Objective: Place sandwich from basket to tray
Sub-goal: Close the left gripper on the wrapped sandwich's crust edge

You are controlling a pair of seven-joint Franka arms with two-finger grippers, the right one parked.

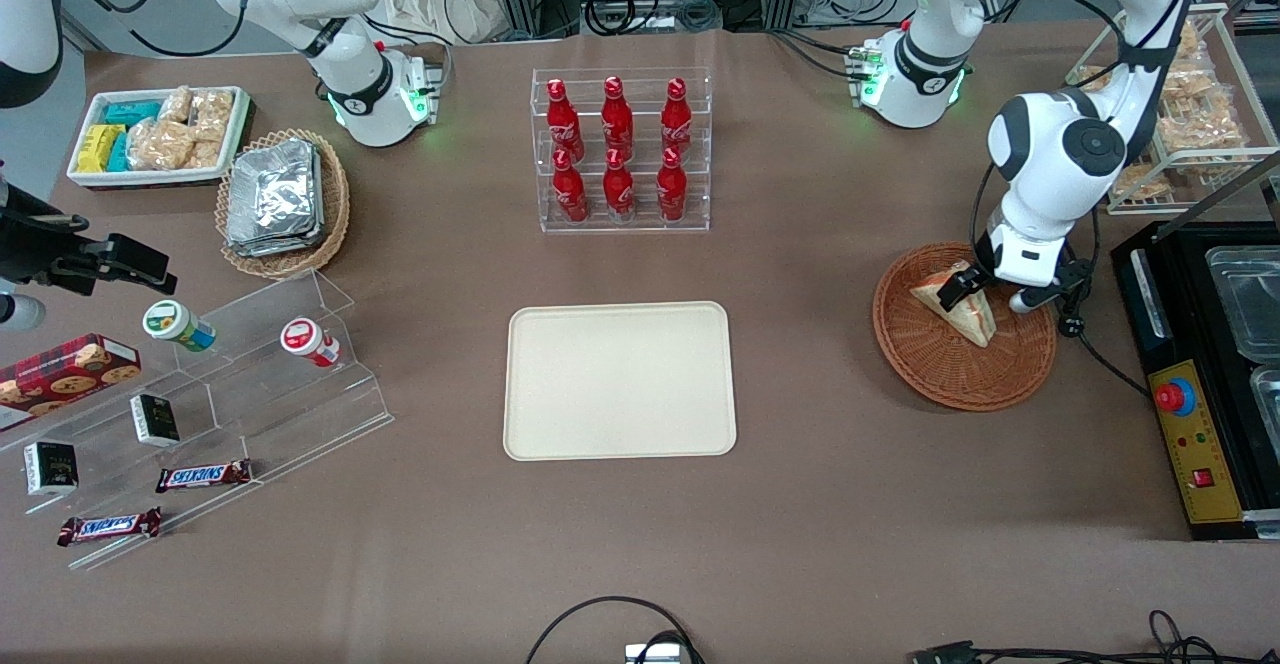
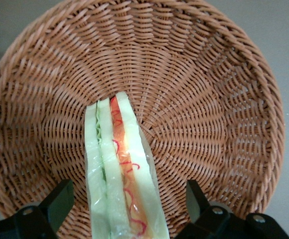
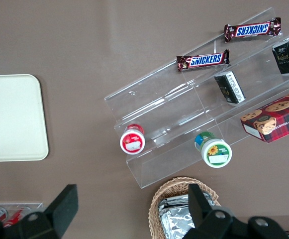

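The sandwich (image 1: pixel 968 312), a wrapped wedge of white bread with red and green filling, stands on edge in the round reddish-brown wicker basket (image 1: pixel 950 369) toward the working arm's end of the table. My gripper (image 1: pixel 975 286) is above the basket and open, one finger on each side of the sandwich with a gap between each finger and the wrap. The wrist view shows the sandwich (image 2: pixel 119 169) between the dark fingertips (image 2: pixel 59 199), with the basket (image 2: pixel 209 99) weave all around it. The cream tray (image 1: pixel 620 379) lies bare at the table's middle, well apart from the basket.
A clear rack of red bottles (image 1: pixel 620 149) stands farther from the camera than the tray. A black appliance (image 1: pixel 1200 394) and a wire rack of snack packets (image 1: pixel 1190 114) sit beside the basket. A clear snack stand (image 1: pixel 220 384) and a foil-packet basket (image 1: pixel 285 199) lie toward the parked arm's end.
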